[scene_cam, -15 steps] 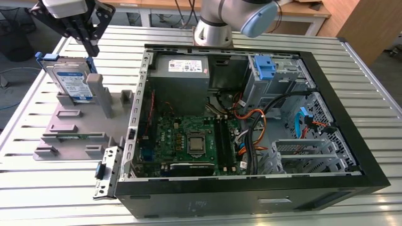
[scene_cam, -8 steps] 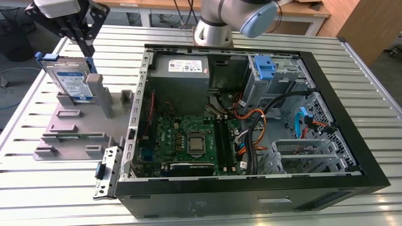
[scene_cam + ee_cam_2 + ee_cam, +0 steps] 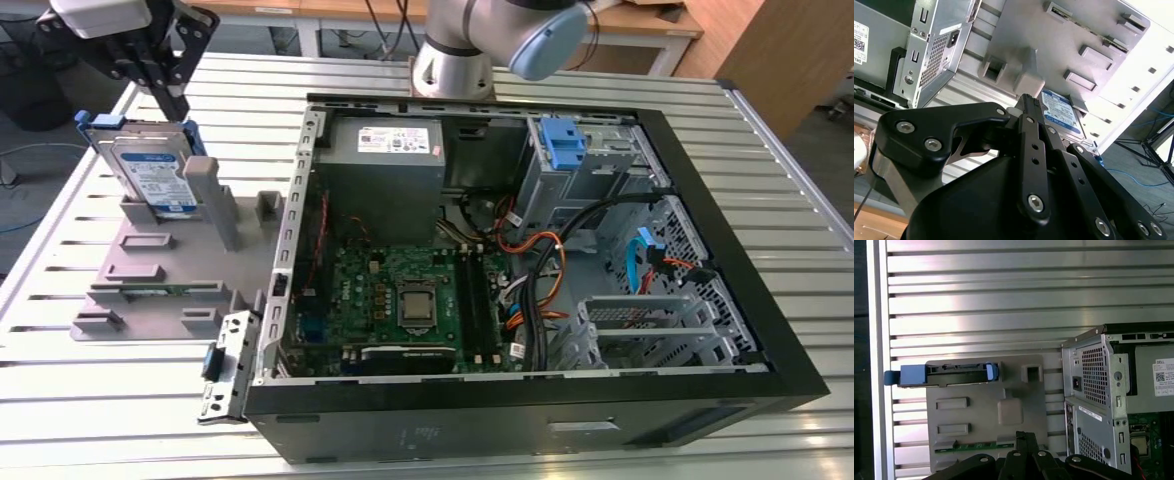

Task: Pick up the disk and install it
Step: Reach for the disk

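The disk (image 3: 150, 170) is a flat, silver-grey metal slab with a white-and-blue label, framed by a blue plastic bracket (image 3: 91, 121). It stands on edge in a slot of a matte grey moulded holder (image 3: 147, 272), at about ten o'clock from the open computer case (image 3: 534, 405) in the exterior view. The first wrist view shows the thin edge of the disk (image 3: 946, 374) with blue tabs at both ends.

The claw (image 3: 174, 100) is made of black jointed links with bolt heads. It hangs just above the disk's edge at one o'clock from it. Its fingers are drawn together to a point and hold nothing.

A blocky grey post (image 3: 202, 185) of the holder rises beside the disk on the case side and hides its lower corner. The counter (image 3: 767, 140) is ribbed, shiny aluminium slats. The black-rimmed case holds a grey power supply (image 3: 387, 150) at twelve o'clock, a green circuit board (image 3: 400, 290) at eight, and orange and black cables (image 3: 550, 250) towards three. A blue plastic latch (image 3: 567, 145) sits on the metal bay at one o'clock.
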You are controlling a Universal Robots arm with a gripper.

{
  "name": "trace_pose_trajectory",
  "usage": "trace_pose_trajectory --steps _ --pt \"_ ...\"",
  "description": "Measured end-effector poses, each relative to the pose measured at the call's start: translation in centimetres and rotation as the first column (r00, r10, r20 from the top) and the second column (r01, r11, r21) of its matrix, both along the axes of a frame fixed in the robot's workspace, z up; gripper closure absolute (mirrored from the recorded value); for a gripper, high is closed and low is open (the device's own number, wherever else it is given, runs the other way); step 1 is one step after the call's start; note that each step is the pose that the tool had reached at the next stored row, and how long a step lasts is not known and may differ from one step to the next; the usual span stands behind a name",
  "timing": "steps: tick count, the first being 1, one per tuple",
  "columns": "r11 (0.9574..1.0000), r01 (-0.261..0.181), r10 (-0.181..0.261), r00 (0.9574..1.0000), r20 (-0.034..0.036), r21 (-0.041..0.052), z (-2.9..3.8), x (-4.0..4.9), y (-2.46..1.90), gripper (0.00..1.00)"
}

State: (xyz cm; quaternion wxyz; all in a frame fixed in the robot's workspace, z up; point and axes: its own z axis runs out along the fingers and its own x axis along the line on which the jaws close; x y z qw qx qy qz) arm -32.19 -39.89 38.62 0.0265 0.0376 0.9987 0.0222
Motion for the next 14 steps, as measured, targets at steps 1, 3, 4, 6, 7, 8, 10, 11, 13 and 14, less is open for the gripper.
trace_pose_trajectory --steps 1,3,4,6,7,8,10,11,13,14 --pt "1.0 0.0 0.0 1.0 0.0002 0.0 -0.01 -0.15 0.0 0.89" --pt "1.0 0.0 0.0 1.0 0.0006 0.0 -0.02 -0.42 0.0 0.89" --pt "1.0 0.0 0.0 1.0 0.0008 0.0 -0.03 -0.55 0.0 0.89" --pt "1.0 0.0 0.0 1.0 0.0012 0.0 -0.04 -0.82 0.0 0.89" --pt "1.0 0.0 0.0 1.0 0.0013 -0.0001 -0.05 -0.94 0.0 0.89" --pt "1.0 0.0 0.0 1.0 0.0015 -0.0001 -0.05 -1.07 0.0 0.89" --pt "1.0 0.0 0.0 1.0 0.0016 -0.0001 -0.06 -1.31 0.0 0.89" --pt "1.0 0.0 0.0 1.0 0.0017 -0.0001 -0.07 -1.42 0.0 0.89" --pt "1.0 0.0 0.0 1.0 0.002 -0.0001 -0.08 -1.66 0.0 0.89" --pt "1.0 0.0 0.0 1.0 0.0022 0.0 -0.09 -1.79 0.0 0.89"
